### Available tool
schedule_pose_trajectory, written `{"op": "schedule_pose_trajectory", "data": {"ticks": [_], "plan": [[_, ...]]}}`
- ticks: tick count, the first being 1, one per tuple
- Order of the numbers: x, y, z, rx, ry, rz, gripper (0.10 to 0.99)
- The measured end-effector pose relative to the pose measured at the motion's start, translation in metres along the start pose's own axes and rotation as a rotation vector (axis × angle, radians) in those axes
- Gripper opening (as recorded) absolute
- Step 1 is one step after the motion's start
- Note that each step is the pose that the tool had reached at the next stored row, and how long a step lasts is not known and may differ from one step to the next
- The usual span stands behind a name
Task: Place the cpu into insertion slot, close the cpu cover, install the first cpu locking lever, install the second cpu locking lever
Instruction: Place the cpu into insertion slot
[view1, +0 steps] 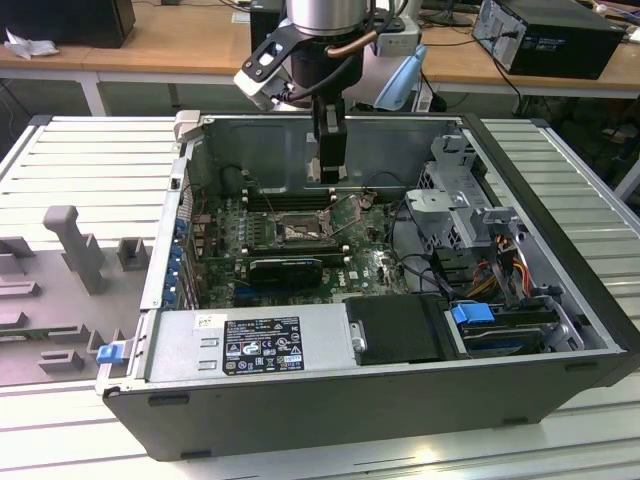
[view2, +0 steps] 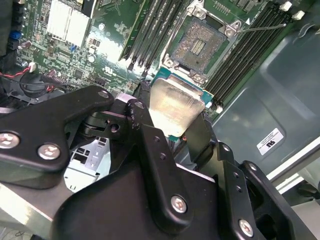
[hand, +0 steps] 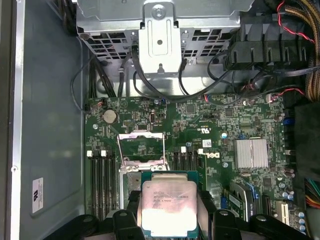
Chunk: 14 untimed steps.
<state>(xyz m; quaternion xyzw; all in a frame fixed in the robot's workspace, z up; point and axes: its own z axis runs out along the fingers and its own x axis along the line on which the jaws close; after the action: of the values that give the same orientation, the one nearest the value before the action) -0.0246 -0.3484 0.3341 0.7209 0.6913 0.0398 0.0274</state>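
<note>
Holding the small flat square chip with the pale silvery-beige metal top (hand: 169, 207) is as far as your task stands; the arm's black gripper (hand: 169, 214) has its fingers (hand: 206, 207) pinching the cpu by two opposite edges, so you have it in hand but not seated. In the second wrist view the chip hangs just beside the square dark insertion slot with the silvery metal rim (view2: 200, 45), above the green circuit board (hand: 240, 120) and clear of it; it is not over the slot's middle yet. In the second wrist view the slot's contact field lies bare, so I judge that nothing has been placed in it. What looks like the thin silvery square cover frame (view1: 345, 211) stands raised at the slot's edge in the exterior view, not folded down; a thin silvery wire lever (view2: 262, 27) juts free beside the slot. By my reckoning all four steps are left to you: placing, closing the cover, and both levers.

As for the chip itself, its metal top faces the first wrist view and carries faint print; a green border rims the plate on every side you can see; the top looks flat, clean and undented; it sits level between the fingers, its edges roughly square to those of the slot.
</note>
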Motion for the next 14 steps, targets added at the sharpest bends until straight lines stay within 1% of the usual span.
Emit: {"op": "schedule_pose_trajectory", "data": {"ticks": [10, 11, 14], "plan": [[-0.0002, -0.0009, 0.0093, 0.0, 0.0, 0.0, 0.529], [-0.0002, -0.0011, 0.0115, 0.0, 0.0, 0.0, 0.529], [-0.0003, -0.0014, 0.0147, 0.0, -0.0001, 0.0, 0.529]]}}
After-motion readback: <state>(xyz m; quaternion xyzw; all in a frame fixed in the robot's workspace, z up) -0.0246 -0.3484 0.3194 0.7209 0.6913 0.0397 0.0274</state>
